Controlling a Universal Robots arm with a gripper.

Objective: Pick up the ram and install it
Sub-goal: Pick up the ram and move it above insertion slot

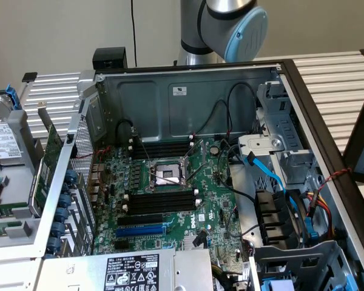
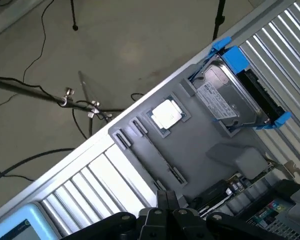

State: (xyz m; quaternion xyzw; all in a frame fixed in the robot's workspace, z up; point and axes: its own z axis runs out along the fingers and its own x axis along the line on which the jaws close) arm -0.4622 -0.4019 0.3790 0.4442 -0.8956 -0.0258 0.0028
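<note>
Slatted metal table [image 1: 340, 79] carries an open computer case [image 1: 188, 91]. Nearest in the wrist view, the gripper [image 2: 167, 199] hangs with fingers pressed together, nothing between them, over a grey tray [image 2: 200, 145] holding a processor chip [image 2: 166, 114] and a hard drive [image 2: 225, 95]. The ram [image 1: 7, 231] looks to be the thin green strip in that tray, at the exterior view's left, outside the case. Farther back, the arm [image 1: 230, 24] rises behind the case.

Motherboard [image 1: 215, 194]: green. Memory slots [image 1: 161, 201] at its centre: black. Expansion slot [image 1: 139, 231] near its front edge: blue. Data cable [image 1: 272, 171] off its side, toward the exterior view's right: light blue. Chassis wall [image 1: 145, 103] behind it: plain grey. Hard-drive bracket [image 2: 235, 57]: blue. Gripper [image 2: 167, 197]: black.
</note>
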